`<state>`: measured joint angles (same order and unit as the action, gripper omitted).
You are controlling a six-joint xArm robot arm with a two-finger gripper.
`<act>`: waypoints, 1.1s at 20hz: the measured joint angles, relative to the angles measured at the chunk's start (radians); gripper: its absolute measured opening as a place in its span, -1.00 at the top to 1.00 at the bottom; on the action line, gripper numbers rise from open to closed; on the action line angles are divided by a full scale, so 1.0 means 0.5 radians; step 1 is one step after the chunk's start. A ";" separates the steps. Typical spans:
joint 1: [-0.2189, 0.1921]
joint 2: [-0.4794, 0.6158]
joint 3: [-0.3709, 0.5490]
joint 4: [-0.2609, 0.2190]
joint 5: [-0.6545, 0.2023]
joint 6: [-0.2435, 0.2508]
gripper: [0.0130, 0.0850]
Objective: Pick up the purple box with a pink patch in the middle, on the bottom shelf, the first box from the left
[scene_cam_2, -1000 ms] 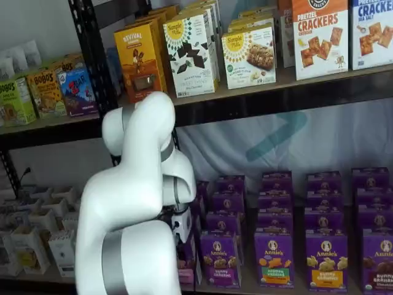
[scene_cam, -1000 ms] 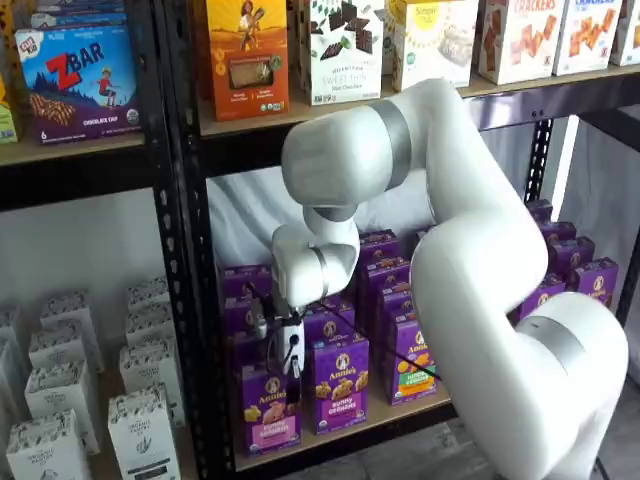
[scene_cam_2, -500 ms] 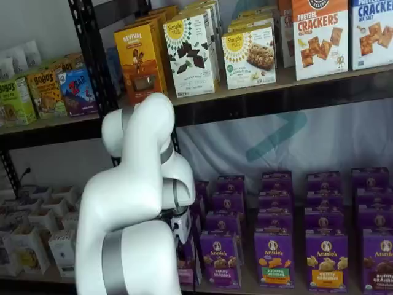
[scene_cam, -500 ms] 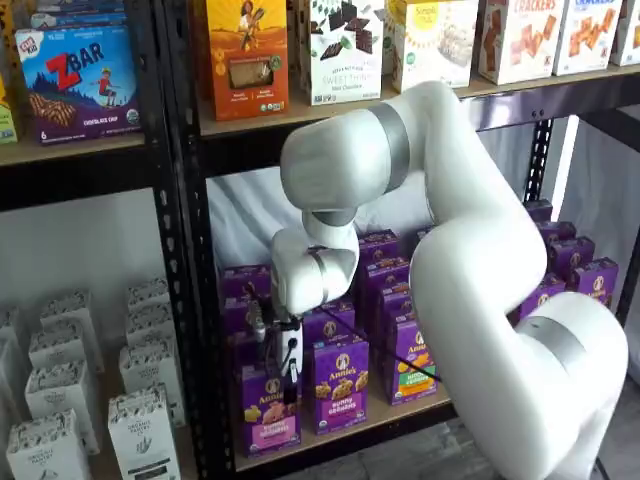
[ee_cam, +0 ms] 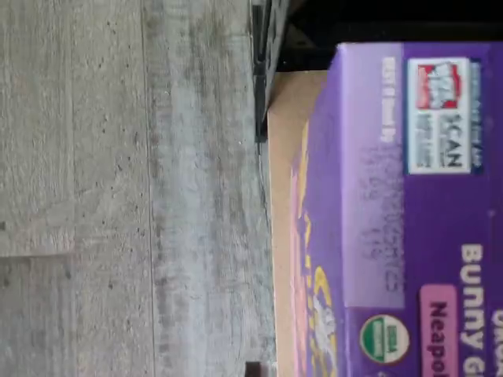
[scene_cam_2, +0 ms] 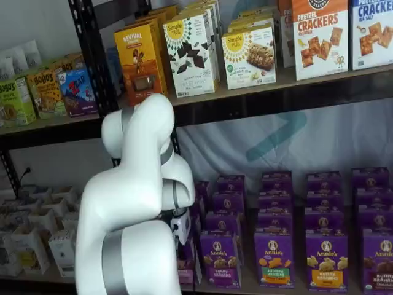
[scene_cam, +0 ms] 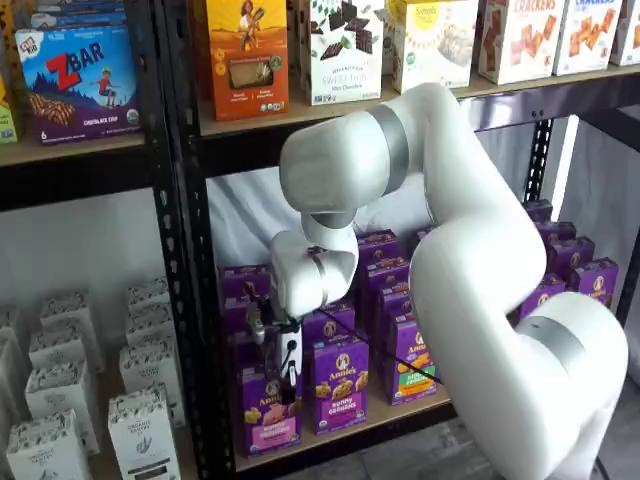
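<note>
The purple box (scene_cam: 268,412) stands upright at the front left of the bottom shelf (scene_cam: 405,408), with a round logo and a pink band low on its front. My gripper (scene_cam: 288,376) hangs over its top right, with a black finger down its front, and seems shut on it. The wrist view shows the box's purple top (ee_cam: 409,196) close up, with the tan shelf board (ee_cam: 281,196) beside it. In a shelf view my arm hides most of the box, leaving only a pink sliver (scene_cam_2: 186,269).
More purple cartons (scene_cam: 338,385) stand close to the right of the box and in rows behind it. A black rack post (scene_cam: 195,300) rises just to its left. White cartons (scene_cam: 140,430) fill the neighbouring bay. Grey floor (ee_cam: 118,188) lies below the shelf edge.
My gripper has closed on the purple box, and the box has stayed where it was. Nothing else has moved.
</note>
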<state>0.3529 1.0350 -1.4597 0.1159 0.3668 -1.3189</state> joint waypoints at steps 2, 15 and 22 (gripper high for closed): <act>-0.001 -0.004 0.008 0.004 -0.010 -0.005 -0.11; -0.006 -0.021 0.028 0.007 -0.008 -0.012 0.33; 0.001 -0.034 0.050 0.028 -0.029 -0.026 0.44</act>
<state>0.3532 1.0178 -1.4345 0.1298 0.3525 -1.3317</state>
